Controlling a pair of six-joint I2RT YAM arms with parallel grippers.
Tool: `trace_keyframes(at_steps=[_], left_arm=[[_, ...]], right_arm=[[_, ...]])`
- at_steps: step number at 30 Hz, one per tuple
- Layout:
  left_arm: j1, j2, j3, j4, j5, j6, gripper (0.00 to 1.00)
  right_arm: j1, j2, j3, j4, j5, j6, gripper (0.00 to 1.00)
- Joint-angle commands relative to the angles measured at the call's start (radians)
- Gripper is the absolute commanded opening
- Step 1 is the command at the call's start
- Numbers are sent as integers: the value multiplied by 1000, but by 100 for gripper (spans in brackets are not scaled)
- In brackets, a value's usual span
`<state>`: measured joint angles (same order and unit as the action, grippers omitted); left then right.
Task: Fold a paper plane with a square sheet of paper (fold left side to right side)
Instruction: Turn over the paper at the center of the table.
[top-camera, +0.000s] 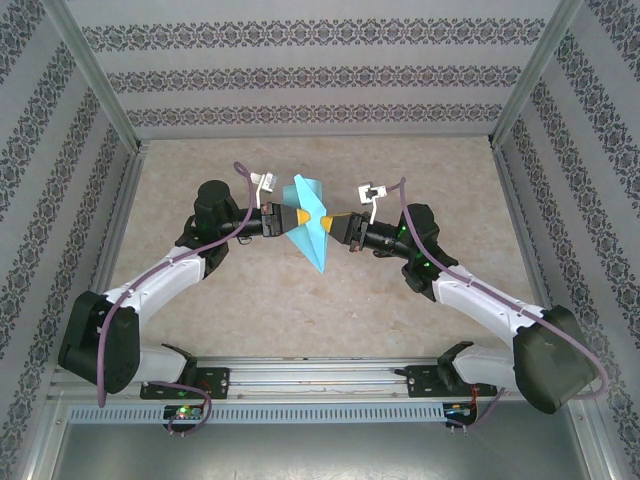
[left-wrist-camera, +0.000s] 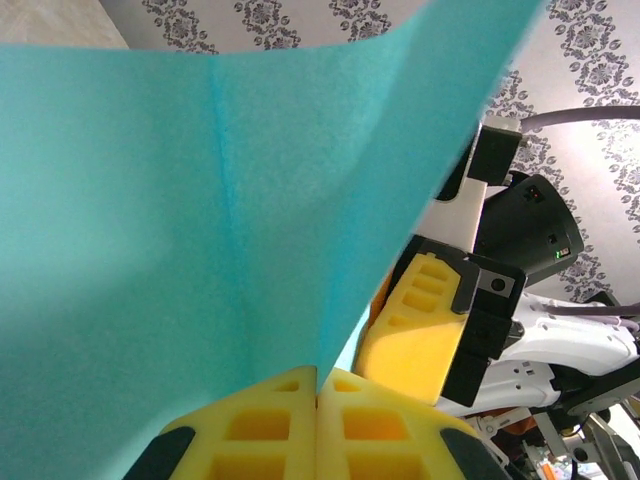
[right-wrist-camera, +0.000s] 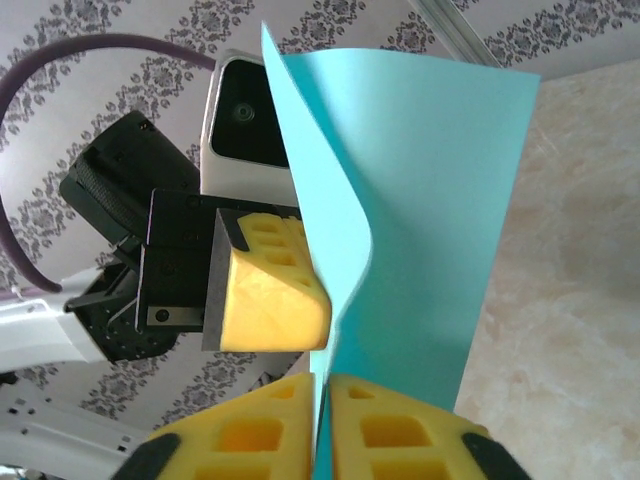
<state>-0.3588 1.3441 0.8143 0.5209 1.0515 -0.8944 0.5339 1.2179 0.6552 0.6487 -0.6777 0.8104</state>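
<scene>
The turquoise sheet of paper (top-camera: 313, 248), folded into a kite-like paper plane shape with its sharp point toward the arms, hangs in the air above the table's middle. My left gripper (top-camera: 300, 217) grips it from the left and my right gripper (top-camera: 328, 222) is just letting go of it at the right, tips almost meeting. In the left wrist view the left gripper (left-wrist-camera: 318, 385) is shut on the paper's lower edge (left-wrist-camera: 200, 200), which shows a centre crease. The right gripper (right-wrist-camera: 325, 385) has the paper (right-wrist-camera: 430, 200) loose between its yellow pads, with a thin slit beside it.
The beige marbled table (top-camera: 200, 310) lies below, walled by patterned panels (top-camera: 60, 130) and metal posts. The other arm's yellow fingers (left-wrist-camera: 420, 320) sit close behind the paper. A rail (top-camera: 320, 385) runs along the near edge between the arm bases.
</scene>
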Motion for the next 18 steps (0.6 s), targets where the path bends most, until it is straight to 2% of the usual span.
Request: trace_keyframes(at_steps=[1,7,11,18], left_arm=[[-9,-8,27,-9,-16,33,4],[-13,-6,23,45,-22,1,4],[-18,-9,26,43,-24,0,4],[-24,-7,28,45,-28,0,3]], right_arm=[[-11,-42,10,39,7,0,23],[-72,-179,-73,-92,97,-32,52],[-79,-214,-110,-153,77,-16,70],[-9,-158,-112,-129,32,32,90]])
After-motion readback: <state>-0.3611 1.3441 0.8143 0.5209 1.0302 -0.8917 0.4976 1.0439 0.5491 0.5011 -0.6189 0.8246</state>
